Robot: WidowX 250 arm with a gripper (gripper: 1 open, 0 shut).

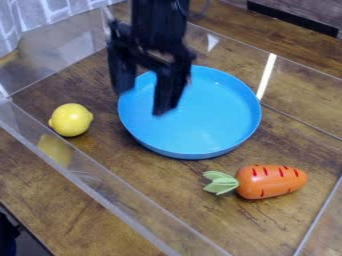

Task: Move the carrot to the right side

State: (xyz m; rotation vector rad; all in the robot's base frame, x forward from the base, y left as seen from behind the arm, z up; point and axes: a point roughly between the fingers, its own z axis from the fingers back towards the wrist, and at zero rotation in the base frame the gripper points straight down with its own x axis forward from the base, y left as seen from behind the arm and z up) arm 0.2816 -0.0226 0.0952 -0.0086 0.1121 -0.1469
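Observation:
The carrot (pixel 267 181) lies on the wooden table at the lower right, orange with dark line marks, its pale green leafy top (pixel 219 183) pointing left. It sits just in front of the blue plate (pixel 241 125). My gripper (pixel 144 88) hangs over the plate's left part, pointing down, blurred by motion, its two dark fingers (pixel 168 88) spread apart with nothing between them. It is well up and left of the carrot, not touching it.
A round yellow lemon (pixel 71 120) rests on the table left of the plate. Clear plastic walls (pixel 80 170) border the work area along the left and front. A glare streak (pixel 267 75) crosses the table behind the plate.

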